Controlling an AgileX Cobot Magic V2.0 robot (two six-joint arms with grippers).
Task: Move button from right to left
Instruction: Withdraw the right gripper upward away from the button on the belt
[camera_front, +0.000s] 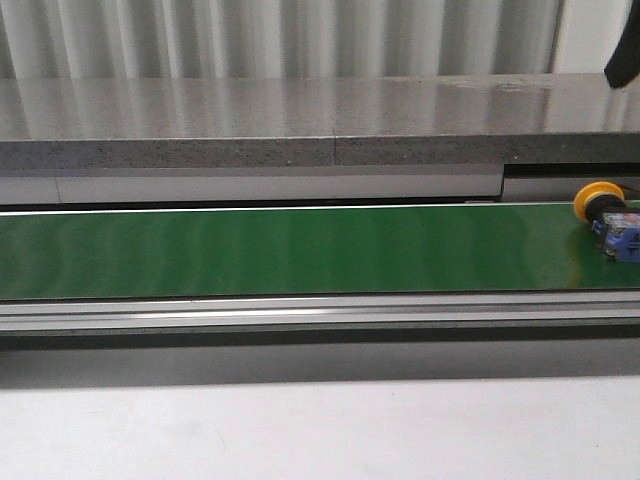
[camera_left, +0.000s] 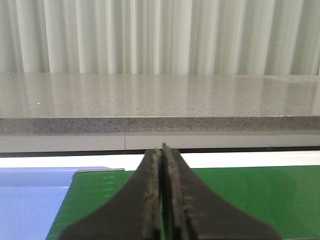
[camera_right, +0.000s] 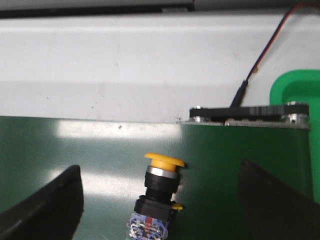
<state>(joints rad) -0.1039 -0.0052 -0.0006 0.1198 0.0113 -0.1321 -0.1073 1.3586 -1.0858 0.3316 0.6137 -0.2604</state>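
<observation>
The button (camera_front: 607, 218) lies on its side at the far right end of the green belt (camera_front: 300, 250), with a yellow cap, black collar and blue-grey block. In the right wrist view the button (camera_right: 159, 192) lies between the wide-open fingers of my right gripper (camera_right: 160, 169), which touch nothing; its cap points towards the belt's far edge. My left gripper (camera_left: 162, 190) is shut and empty above the belt's left end (camera_left: 250, 200). The left gripper does not show in the front view.
A grey stone ledge (camera_front: 300, 120) runs behind the belt, with a metal rail (camera_front: 300, 312) in front. A blue surface (camera_left: 30, 200) lies beyond the belt's left end. A green bin (camera_right: 300, 90), a red-black wire (camera_right: 265, 50) and a metal end plate (camera_right: 250, 115) sit at the right end.
</observation>
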